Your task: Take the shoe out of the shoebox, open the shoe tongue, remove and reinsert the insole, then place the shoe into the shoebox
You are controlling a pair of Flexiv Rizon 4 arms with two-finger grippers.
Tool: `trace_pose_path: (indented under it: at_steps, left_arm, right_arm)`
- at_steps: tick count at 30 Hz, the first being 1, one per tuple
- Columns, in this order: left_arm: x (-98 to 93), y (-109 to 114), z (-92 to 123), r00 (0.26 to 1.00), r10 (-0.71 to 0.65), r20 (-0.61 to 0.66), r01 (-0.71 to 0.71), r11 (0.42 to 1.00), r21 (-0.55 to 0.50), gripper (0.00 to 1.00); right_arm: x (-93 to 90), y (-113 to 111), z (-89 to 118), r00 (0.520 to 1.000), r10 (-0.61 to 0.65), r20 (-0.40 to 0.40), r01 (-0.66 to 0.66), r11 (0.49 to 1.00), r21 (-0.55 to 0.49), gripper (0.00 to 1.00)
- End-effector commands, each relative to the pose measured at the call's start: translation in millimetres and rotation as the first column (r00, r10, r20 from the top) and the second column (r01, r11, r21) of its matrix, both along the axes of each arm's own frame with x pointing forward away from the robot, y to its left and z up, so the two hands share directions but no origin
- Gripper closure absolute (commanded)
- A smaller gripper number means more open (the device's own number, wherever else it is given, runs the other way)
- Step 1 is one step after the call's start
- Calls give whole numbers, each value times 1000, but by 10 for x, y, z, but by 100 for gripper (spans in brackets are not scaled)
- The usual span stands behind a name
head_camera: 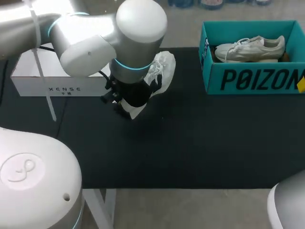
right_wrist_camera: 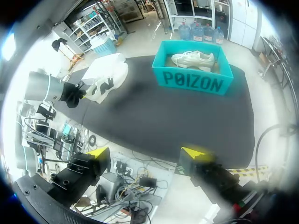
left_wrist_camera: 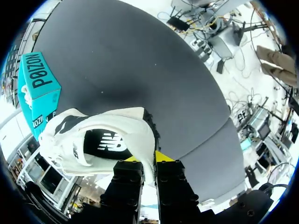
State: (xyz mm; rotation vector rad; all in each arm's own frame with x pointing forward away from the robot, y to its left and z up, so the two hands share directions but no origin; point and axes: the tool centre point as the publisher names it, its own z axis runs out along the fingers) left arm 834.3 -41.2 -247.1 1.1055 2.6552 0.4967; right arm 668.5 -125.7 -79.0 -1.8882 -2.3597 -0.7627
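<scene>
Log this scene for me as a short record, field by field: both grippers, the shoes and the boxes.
left gripper: shut on the heel rim of the held shoe, above the table
held shoe: white, dark insole showing, toe pointing away from the gripper
right gripper: open, holding nothing, out past the table's near edge
shoebox: teal, open, far right of the table
second shoe: white, lying inside the shoebox
white box: far left of the table

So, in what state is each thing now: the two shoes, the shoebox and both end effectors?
shoebox: open, no lid on it.
second shoe: lying inside the shoebox.
held shoe: outside the shoebox, tilted, gripped at the heel rim.
left end effector: shut on the held shoe.
right end effector: open, holding nothing.
</scene>
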Motion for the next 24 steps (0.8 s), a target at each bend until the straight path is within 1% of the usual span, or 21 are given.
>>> trace_pose_path:
  at_steps: [1, 3, 5, 10, 14, 15, 16, 17, 19, 24]
  left_arm:
    - [44, 538, 180, 995, -92, 43, 96, 990, -106, 100]
    - [102, 728, 213, 996, -81, 44, 86, 989, -118, 100]
    - [140, 898, 250, 992, -118, 34, 122, 984, -128, 100]
    - [233, 1367, 398, 981, -193, 29, 195, 978, -75, 100]
    - [321, 1741, 512, 978, -207, 28, 208, 978, -28, 100]
    - [351, 1840, 532, 981, -193, 30, 193, 981, -14, 100]
    - [371, 1908, 545, 981, -193, 25, 193, 981, -15, 100]
    - [396, 2024, 563, 978, -207, 17, 207, 978, -11, 100]
    - [442, 2190, 592, 980, -199, 18, 200, 980, -6, 100]
    - [560, 2515, 669, 971, -238, 6, 238, 971, 3, 100]
  right_arm:
    - [29, 1, 11, 1000, 2, -7, -2, 1000, -1, 0]
    - [29, 1, 11, 1000, 2, -7, -2, 1000, -1, 0]
    - [29, 1, 11, 1000, 2, -7, -2, 1000, -1, 0]
    - [29, 1, 11, 1000, 2, -7, -2, 1000, -1, 0]
    - [29, 1, 11, 1000, 2, -7, -2, 1000, -1, 0]
    - [29, 1, 11, 1000, 2, -7, -2, 1000, -1, 0]
    - [29, 1, 11, 1000, 2, -7, -2, 1000, -1, 0]
    - [29, 1, 11, 1000, 2, -7, -2, 1000, -1, 0]
    - [29, 1, 11, 1000, 2, -7, -2, 1000, -1, 0]
    - [29, 1, 11, 1000, 2, -7, -2, 1000, -1, 0]
